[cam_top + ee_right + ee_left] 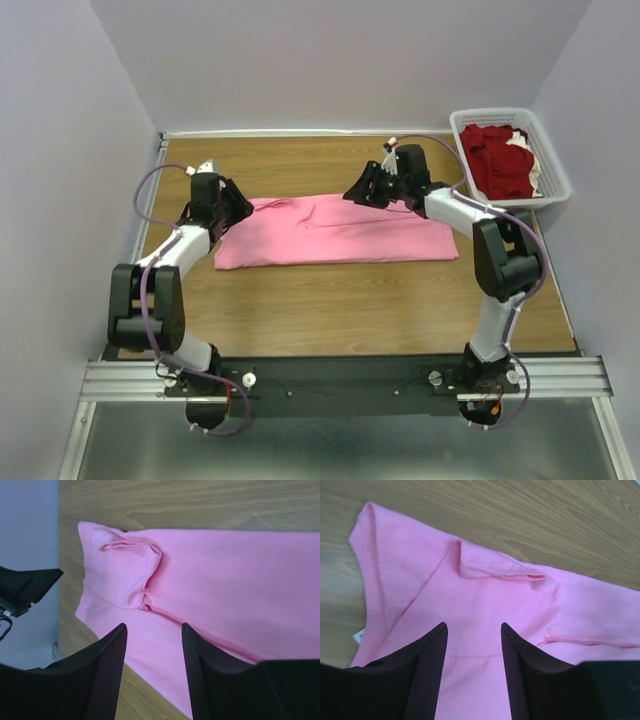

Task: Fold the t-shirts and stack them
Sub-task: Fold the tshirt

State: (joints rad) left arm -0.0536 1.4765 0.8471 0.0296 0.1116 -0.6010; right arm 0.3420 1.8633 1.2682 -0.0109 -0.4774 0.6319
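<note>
Pink t-shirt (330,232) lies folded into a long band in the middle of the table (350,300), its long axis running left to right; dark red t-shirts (495,160) sit heaped in the basket (557,165) at the far right corner; the left gripper (472,627), over the band's left end, and the right gripper (154,627), over its far edge, both stand part open, gripping nothing; a small white tag (359,636) at the shirt's edge is too small to read.

Pink t-shirt (340,235), dark red t-shirts (495,165) with possibly white cloth (535,168), white lattice basket (490,113), woodgrain table (350,300)
</note>
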